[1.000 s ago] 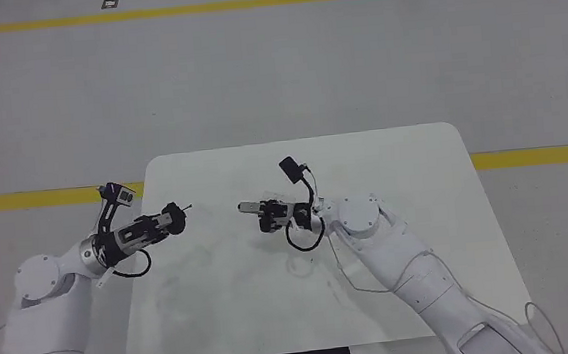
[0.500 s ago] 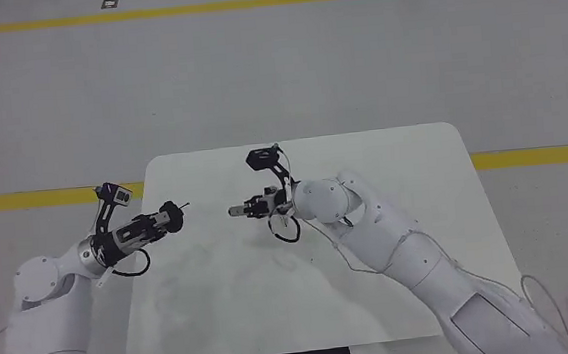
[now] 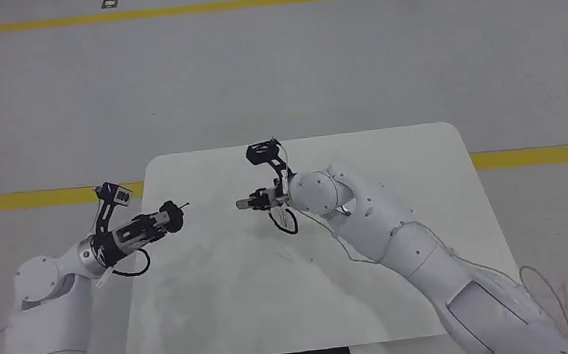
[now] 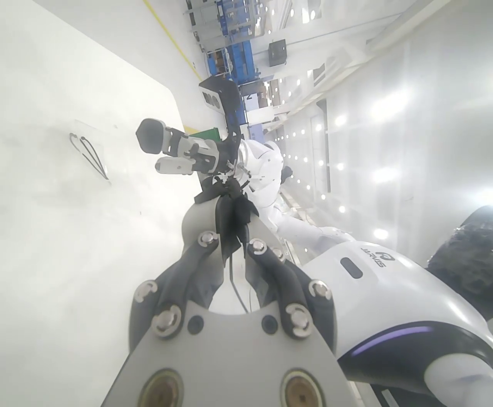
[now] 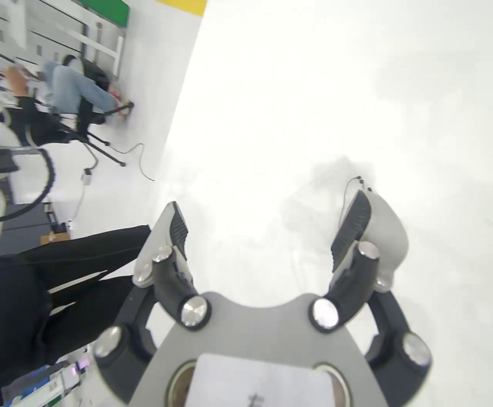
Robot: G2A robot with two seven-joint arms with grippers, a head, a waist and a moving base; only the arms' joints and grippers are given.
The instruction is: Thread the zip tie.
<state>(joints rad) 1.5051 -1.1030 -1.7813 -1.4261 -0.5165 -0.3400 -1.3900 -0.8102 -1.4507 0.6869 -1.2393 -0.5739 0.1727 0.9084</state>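
Left jaws clench zip tie (image 4: 230,269); right jaws spread. Left wrist view: black loop (image 4: 89,154) on table (image 4: 57,250).

No readable text, label or number stands on the table (image 3: 414,167).

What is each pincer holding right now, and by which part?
The left pincer is shut on the black zip tie near one end, a short tip poking past it. The right pincer is open and empty.

Pale floor (image 3: 286,76); yellow lines (image 3: 250,2); perhaps shelving (image 4: 235,46)
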